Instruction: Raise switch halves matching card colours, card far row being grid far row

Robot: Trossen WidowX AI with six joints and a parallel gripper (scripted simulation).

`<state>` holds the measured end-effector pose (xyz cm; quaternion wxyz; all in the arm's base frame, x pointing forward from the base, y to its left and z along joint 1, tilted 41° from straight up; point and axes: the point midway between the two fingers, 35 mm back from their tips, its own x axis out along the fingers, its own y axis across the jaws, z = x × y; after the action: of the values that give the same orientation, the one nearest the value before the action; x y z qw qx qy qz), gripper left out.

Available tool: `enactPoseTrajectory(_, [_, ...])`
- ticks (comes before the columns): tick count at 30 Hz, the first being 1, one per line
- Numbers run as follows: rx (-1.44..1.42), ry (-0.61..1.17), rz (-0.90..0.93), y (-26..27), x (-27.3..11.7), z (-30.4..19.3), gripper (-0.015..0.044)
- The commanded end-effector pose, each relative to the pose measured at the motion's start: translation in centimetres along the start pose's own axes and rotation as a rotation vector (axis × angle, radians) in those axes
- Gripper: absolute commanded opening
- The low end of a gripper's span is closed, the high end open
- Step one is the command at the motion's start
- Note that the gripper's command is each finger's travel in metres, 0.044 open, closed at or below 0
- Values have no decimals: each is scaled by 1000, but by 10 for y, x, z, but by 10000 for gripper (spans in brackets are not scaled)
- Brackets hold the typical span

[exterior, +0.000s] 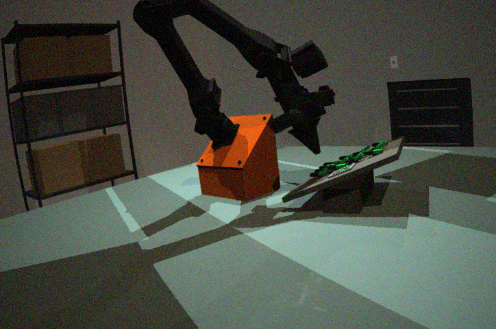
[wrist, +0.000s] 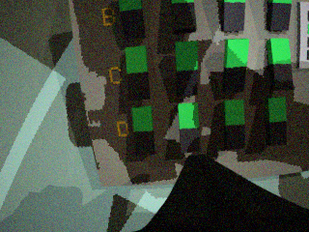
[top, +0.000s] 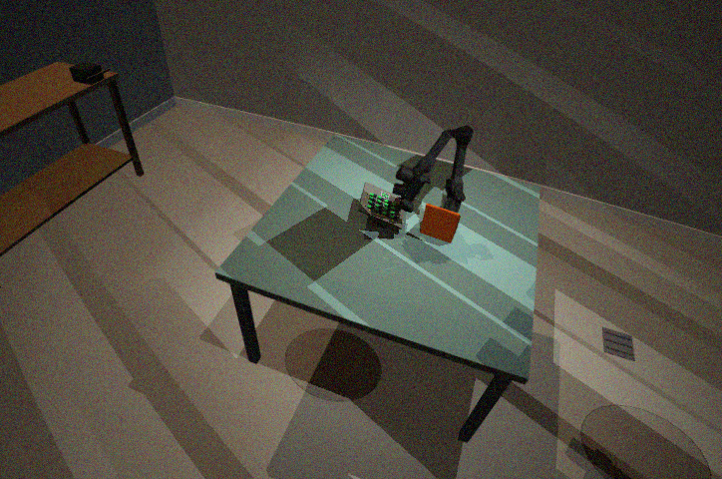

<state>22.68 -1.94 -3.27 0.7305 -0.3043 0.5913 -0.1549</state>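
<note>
Jaws fully closed with nothing between them; gripper (exterior: 314, 147) points down and hangs in the air just off the low near edge of the tilted switch panel (exterior: 357, 166), not touching it. Forearm slopes up to a high elbow, then drops to the orange base block (exterior: 240, 166) beside the panel on the table (top: 430, 293). In the wrist view the green/grey rocker switches (wrist: 187, 58) of rows B–D lie ahead of the fingertips, with the card (wrist: 304, 35) only just visible at the right edge.

walls dim grey | metal shelf rack (exterior: 68, 112) w/ boxes | wood bench (top: 45, 152) – dark cabinet (exterior: 431, 112) | floor streaked w/ light
</note>
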Motion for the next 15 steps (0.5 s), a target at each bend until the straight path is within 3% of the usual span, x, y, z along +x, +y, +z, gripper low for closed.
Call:
enactPoseTrajectory(1, [-3,-1,-5,-1,8,-1,0])
enactPoseTrajectory(15, [-3,-1,-6,-1,25,-2,0])
